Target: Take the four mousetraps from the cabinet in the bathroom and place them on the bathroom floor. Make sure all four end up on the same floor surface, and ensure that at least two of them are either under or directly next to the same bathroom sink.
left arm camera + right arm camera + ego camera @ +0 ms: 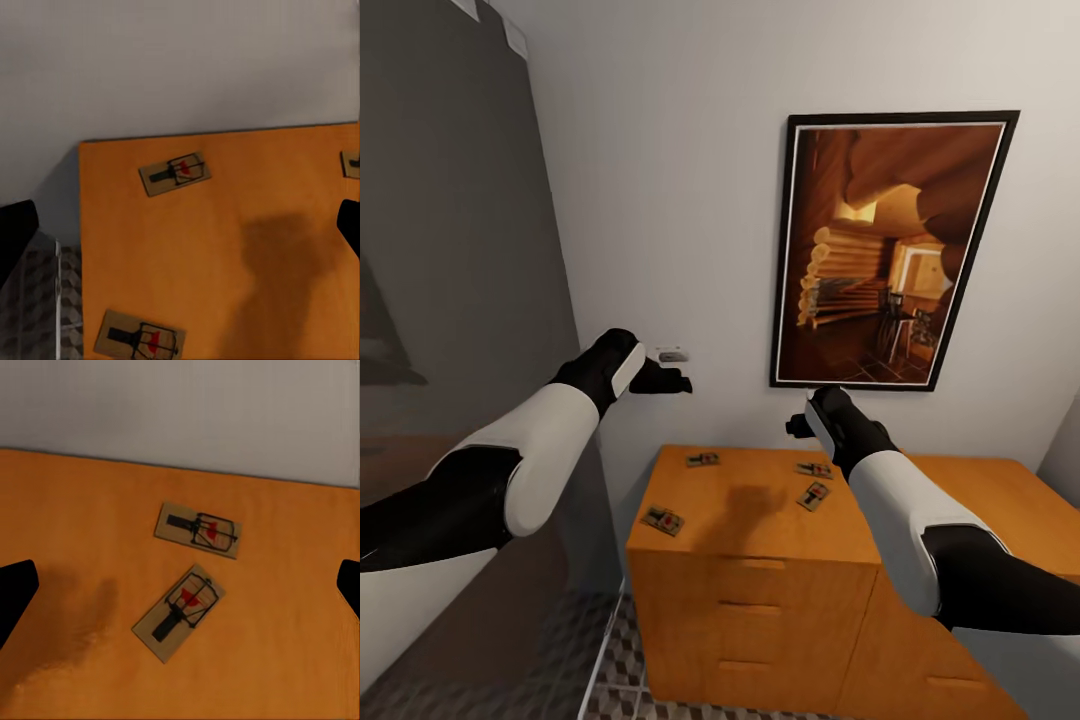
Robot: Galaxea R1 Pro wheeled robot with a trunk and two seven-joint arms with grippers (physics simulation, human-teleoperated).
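Several mousetraps lie on top of the orange-brown cabinet [760,560]: one at the back left [702,460], one at the front left [663,520], and two close together toward the right [814,469] [813,496]. My left gripper [672,381] hovers open above the cabinet's left back corner. In the left wrist view, the left gripper [180,232] looks down on two mousetraps [175,173] [139,340]. My right gripper [798,426] hangs open over the right pair, and in its own wrist view the right gripper [180,592] sits above that pair [198,530] [180,612]. The cube-patterned bathroom floor [622,672] lies below.
A framed picture [890,250] hangs on the white wall behind the cabinet. A tall grey panel [460,250] stands close on the left. A small white fitting [673,354] sits on the wall by the left gripper. The cabinet top continues to the right [980,500].
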